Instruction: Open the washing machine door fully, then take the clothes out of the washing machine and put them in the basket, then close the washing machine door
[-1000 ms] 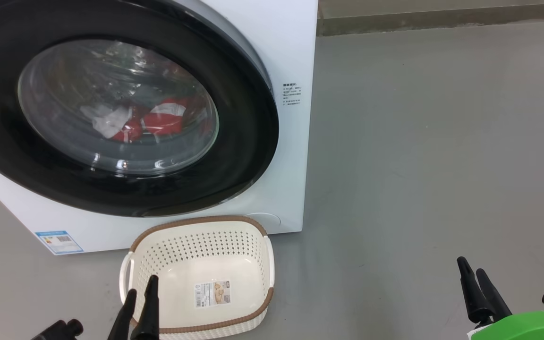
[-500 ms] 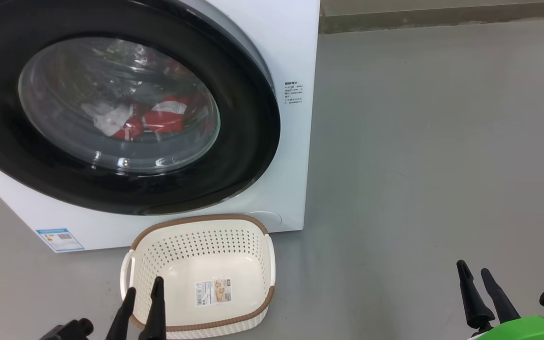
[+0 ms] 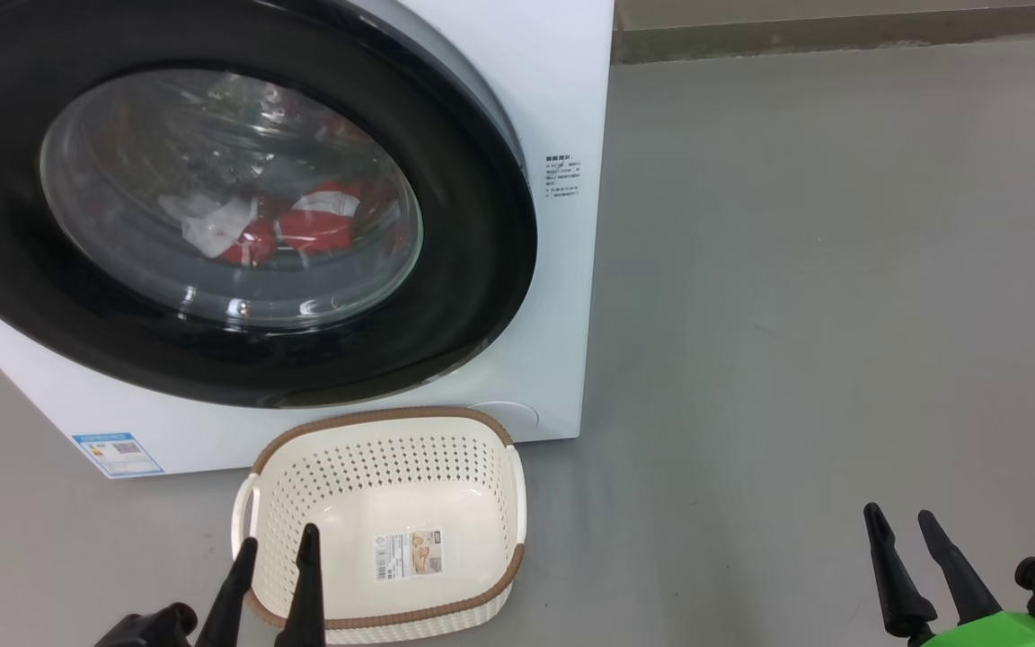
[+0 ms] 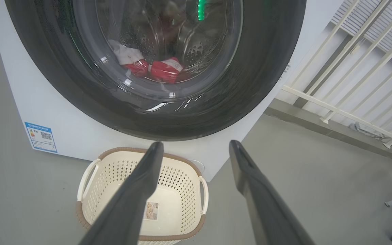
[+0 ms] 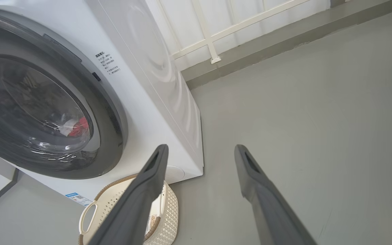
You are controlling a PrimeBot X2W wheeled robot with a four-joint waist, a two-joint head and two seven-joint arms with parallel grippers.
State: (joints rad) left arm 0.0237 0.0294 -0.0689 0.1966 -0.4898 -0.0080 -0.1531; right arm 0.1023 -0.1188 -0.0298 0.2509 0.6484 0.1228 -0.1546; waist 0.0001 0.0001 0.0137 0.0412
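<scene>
— Both spread, empty: left pincer (image 3: pixel 278 536), right pincer (image 3: pixel 897 511). Which step?
— First. Door (image 3: pixel 482 270) looks shut, clothes (image 3: pixel 320 229) behind its glass, basket (image 3: pixel 383 418) just below. You must catch the door rim and swing it wide.

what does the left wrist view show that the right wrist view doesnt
Left wrist view: the left gripper, open, the basket seen from above with the paper label on its bottom, and the perforated drum. Right wrist view: the right gripper, open, and the washing machine with its white side panel. Both: the washing machine door shut, red clothes behind its glass, the basket in front, a white railing.
</scene>
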